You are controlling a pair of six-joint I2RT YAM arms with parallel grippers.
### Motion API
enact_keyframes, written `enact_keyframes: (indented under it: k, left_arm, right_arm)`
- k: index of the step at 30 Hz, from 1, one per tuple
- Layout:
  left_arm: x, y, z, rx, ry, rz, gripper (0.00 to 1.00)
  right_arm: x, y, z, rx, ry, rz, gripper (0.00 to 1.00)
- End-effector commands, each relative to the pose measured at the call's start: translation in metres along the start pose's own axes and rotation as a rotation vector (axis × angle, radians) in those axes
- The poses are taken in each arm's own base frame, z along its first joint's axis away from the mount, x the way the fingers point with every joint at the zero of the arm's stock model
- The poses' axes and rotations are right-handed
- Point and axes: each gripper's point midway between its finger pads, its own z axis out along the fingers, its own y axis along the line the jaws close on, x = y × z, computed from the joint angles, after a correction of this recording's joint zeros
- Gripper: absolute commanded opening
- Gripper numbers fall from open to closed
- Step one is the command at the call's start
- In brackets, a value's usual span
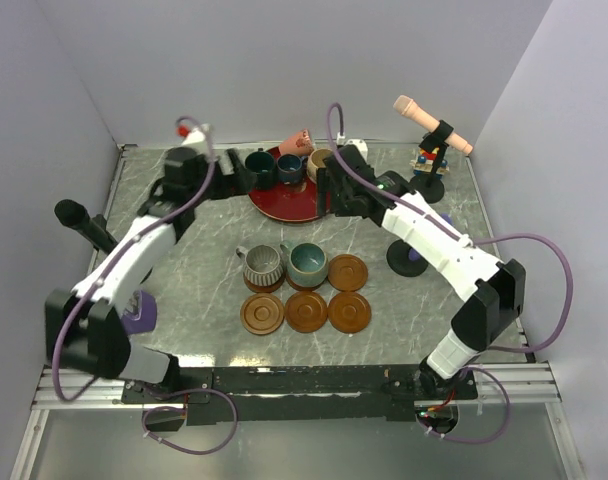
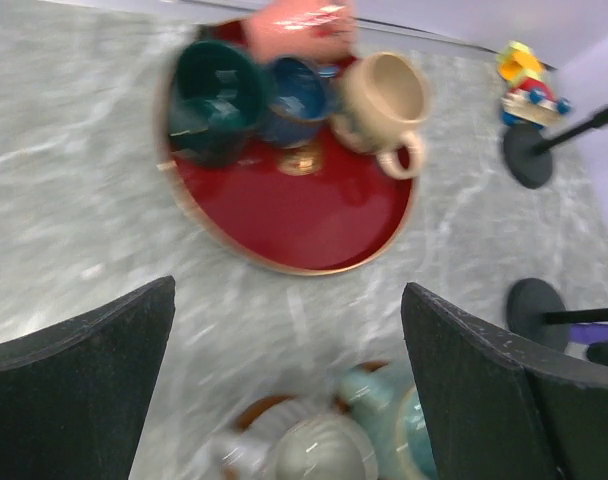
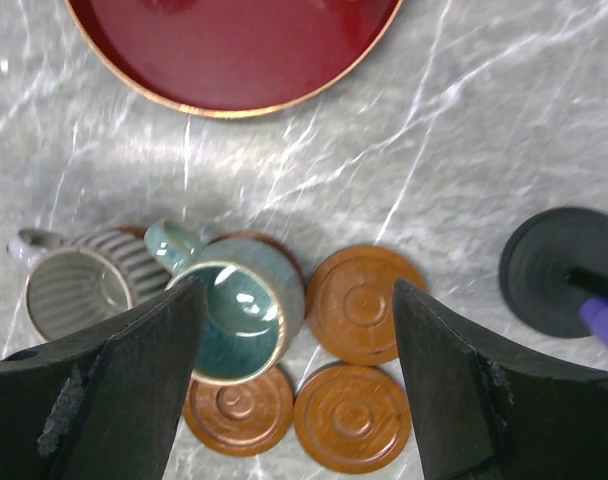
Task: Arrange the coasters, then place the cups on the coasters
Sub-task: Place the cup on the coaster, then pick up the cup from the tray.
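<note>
Six brown coasters form two rows of three at mid-table. The grey ribbed cup [image 1: 262,266] and the teal cup [image 1: 308,263] stand on the back row's left and middle discs. The back right coaster [image 1: 347,272] and the three front coasters [image 1: 306,311] are bare. On the red plate [image 1: 284,205] sit the dark green cup [image 1: 259,168], the dark blue cup [image 1: 289,168] and the beige cup [image 1: 319,160], with the pink cup [image 1: 297,143] tipped behind them. My left gripper [image 2: 289,340] hangs open left of the plate. My right gripper [image 3: 299,340] is open and empty above the teal cup [image 3: 239,310].
A peach microphone [image 1: 434,125] on a stand and a coloured toy [image 1: 424,160] are at the back right. A black round base [image 1: 409,258] lies right of the coasters. A black microphone [image 1: 79,220] and a purple object [image 1: 139,315] are on the left.
</note>
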Motion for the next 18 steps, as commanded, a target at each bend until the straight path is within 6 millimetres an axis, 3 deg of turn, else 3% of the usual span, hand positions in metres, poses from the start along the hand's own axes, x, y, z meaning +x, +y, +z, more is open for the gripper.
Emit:
enact_keyframes:
  k: [1, 6, 7, 13, 18]
  left_arm:
    - [-0.012, -0.055, 0.046, 0.065, -0.026, -0.004, 0.99]
    - [0.010, -0.091, 0.118, 0.074, 0.049, -0.080, 0.91]
    - [0.005, -0.099, 0.129, 0.074, 0.040, -0.097, 0.90]
    - [0.039, -0.111, 0.205, 0.049, 0.102, -0.197, 0.84]
    - [0.055, -0.118, 0.244, 0.045, 0.119, -0.244, 0.82]
  right_arm:
    - [-0.039, -0.006, -0.032, -0.060, -0.138, 0.011, 0.81]
    - [-0.042, -0.018, -0.060, -0.086, -0.214, 0.051, 0.81]
    - [-0.041, -0.020, -0.065, -0.096, -0.230, 0.057, 0.81]
    - [-0.026, -0.030, -0.089, -0.158, -0.284, 0.092, 0.81]
    - [-0.014, -0.026, -0.104, -0.242, -0.291, 0.109, 0.81]
